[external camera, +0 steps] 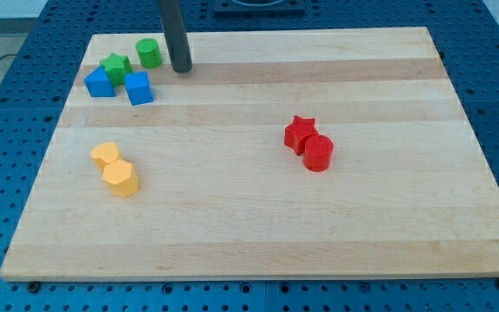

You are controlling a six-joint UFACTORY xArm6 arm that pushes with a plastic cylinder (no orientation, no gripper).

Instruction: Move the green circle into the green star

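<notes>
Near the surface's [249, 251] top-left corner, the green circle [149, 53] stands upright, just right of the green star [116, 66], a narrow gap between them. My tip [182, 68] rests just right of the circle. I carry no claw, so nothing opens or clamps. Judgement: the circle is light, rigid, slides readily; contact its right side. Being round, it shows no heading; its axis is vertical. 2 blue blocks [100, 83] [139, 88] adjoin the star.
</notes>
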